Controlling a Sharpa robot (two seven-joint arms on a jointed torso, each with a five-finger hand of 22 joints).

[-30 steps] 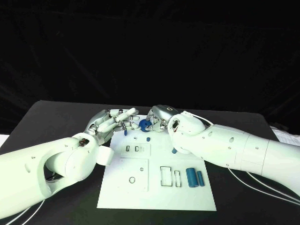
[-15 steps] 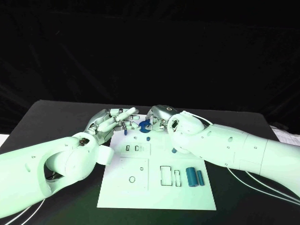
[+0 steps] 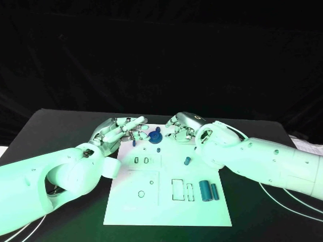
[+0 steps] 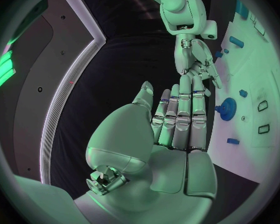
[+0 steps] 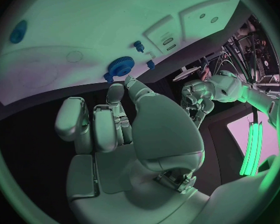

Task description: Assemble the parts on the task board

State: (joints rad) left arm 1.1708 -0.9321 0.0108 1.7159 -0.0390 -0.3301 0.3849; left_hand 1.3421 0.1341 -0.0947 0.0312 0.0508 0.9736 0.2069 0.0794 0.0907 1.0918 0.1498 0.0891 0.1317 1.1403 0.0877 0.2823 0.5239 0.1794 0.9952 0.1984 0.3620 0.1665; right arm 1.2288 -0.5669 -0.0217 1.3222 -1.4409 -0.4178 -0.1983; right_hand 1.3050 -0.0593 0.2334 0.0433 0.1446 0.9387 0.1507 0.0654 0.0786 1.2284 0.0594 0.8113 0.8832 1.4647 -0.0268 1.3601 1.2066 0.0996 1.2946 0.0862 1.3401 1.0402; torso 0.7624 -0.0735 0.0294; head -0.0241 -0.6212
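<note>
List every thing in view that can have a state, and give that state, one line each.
left hand: open, fingers straight, holding nothing, at the board's far edge.
right hand: open, empty, beside the gear.
blue gear: on the task board, free of both hands.
task board: flat on the table.
two blue cylinders: lying side by side on the board.
small blue peg: on the board, untouched.

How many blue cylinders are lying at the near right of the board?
2: a thicker blue cylinder and a slimmer one, side by side on the task board. None seem hidden.

task board (image 3: 169,209): white, flat mid-table; blue gear (image 3: 155,136): far end
</note>
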